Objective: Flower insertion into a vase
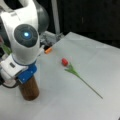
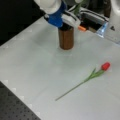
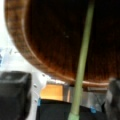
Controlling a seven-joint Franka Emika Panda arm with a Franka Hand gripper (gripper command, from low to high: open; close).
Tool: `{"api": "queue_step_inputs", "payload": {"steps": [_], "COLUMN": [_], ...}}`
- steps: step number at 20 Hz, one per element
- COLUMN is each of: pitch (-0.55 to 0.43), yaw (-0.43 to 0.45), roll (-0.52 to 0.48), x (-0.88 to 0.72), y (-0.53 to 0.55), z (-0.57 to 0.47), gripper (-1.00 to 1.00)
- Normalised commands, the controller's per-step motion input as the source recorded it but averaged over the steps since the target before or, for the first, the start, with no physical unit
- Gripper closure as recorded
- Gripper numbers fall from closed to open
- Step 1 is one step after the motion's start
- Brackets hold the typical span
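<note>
**A green stem goes down into the brown cup**

In a front view, the dark brown wooden round cup, the vase (image 1: pixel 29 88), stands right under the white and blue robot claw (image 1: pixel 18 75); the claw sits just over its mouth, and I cannot tell how wide the claw is. Off to the claw's right in that view, well apart from it, a red tulip with a long green stem (image 1: pixel 75 72) lies flat on the white table (image 1: pixel 87 105); a small orange thing (image 1: pixel 48 50) lies behind the claw.

In the wrist view, two dark fingers (image 3: pixel 13 92) show at the bottom corners; a thin green stem (image 3: pixel 82 62) runs up between them into the vase's (image 3: pixel 55 37) dark inside; it looks like one flower is going in.

What could go wrong: the stem is thin and bendy, so it might catch on the rim; a bump from the claw could tip the tall cup over.
</note>
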Motion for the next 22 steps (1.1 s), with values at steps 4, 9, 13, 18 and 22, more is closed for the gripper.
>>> {"api": "queue_step_inputs", "payload": {"steps": [4,9,13,18,22], "pitch": [0.2,0.091,-0.092,-0.27,-0.157], "yaw": [-0.08,-0.059,-0.071,-0.126,-0.188], "roll": [-0.016,-0.081,-0.044,0.021,-0.036], "x": [0.5,0.39,0.31,0.25,0.2], "y": [0.15,0.15,0.34,0.56,0.57], "z": [0.2,0.2,0.14,0.03,0.05], "gripper": [-1.0,-1.0,-1.0,-1.0,-1.0]}}
